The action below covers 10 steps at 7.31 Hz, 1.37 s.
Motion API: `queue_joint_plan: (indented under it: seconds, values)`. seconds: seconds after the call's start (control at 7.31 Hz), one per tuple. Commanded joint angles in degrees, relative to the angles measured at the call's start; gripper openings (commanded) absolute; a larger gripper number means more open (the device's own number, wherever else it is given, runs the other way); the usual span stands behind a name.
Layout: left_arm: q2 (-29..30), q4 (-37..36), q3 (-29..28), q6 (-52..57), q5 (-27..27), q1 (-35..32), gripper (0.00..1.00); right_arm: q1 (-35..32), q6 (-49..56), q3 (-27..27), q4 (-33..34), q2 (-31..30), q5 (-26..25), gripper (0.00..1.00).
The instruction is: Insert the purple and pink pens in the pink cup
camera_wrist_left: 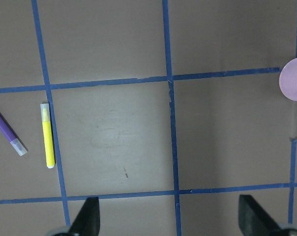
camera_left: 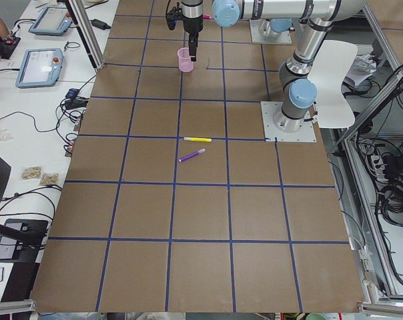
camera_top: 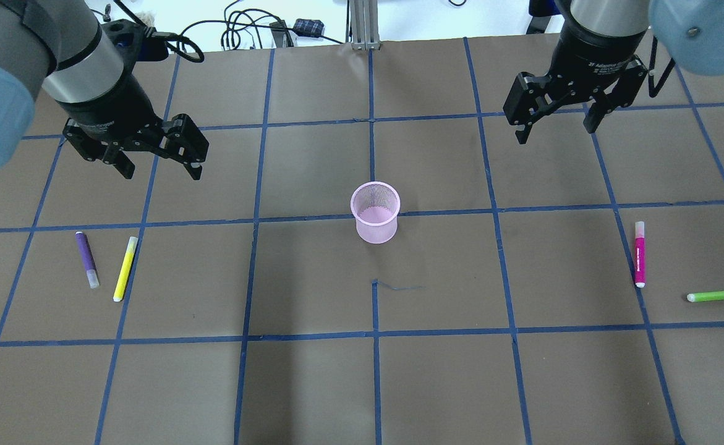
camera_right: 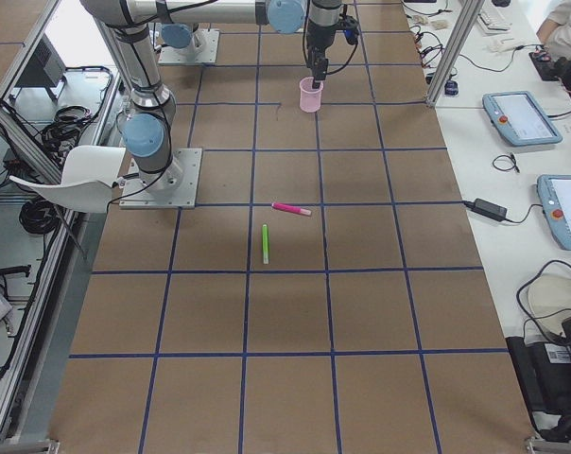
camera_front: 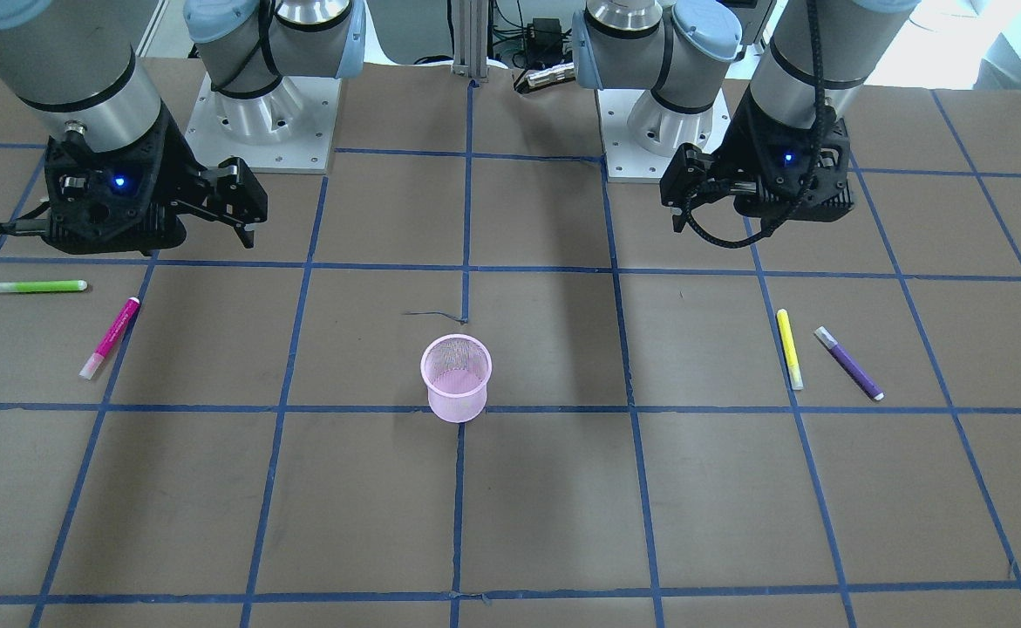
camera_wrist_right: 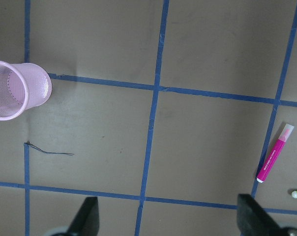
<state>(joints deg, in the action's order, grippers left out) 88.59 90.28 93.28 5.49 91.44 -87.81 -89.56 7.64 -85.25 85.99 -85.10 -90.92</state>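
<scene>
Purple pen (camera_top: 86,259) and pink pen (camera_top: 639,254) are laid flat either side of the pink cup (camera_top: 375,213); left tool (camera_top: 161,172) and right tool (camera_top: 554,133) are held spread

Opposed overhead and front views, cup (camera_top: 374,213) shared.

Lying flat — purple pen (camera_left: 191,155) beside yellow pen (camera_left: 197,139).

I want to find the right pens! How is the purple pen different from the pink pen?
The purple pen is dark purple; the pink pen is bright pink. The purple pen lies on the robot's left side, the pink pen on its right. The purple pen has a yellow pen close beside it; the pink pen has a green pen farther off. Both lie flat on the table, outside the cup.
</scene>
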Motion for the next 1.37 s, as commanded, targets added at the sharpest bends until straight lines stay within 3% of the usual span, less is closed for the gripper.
queue_joint_plan:
  seconds: [0.0,0.96,1.23]
  values:
    - [0.0,0.0,0.1,0.0,0.1,0.0,1.0,0.0,-0.1,-0.1,0.1,0.0,0.0,1.0]
    - [-0.2,0.0,-0.4,0.0,-0.1,0.0,1.0,0.4,0.0,-0.1,0.7,0.1,2.2,1.0]
    - [-0.3,0.0,-0.4,0.0,0.0,0.1,1.0,4.6,0.4,-1.1,0.1,0.1,1.7,1.0]
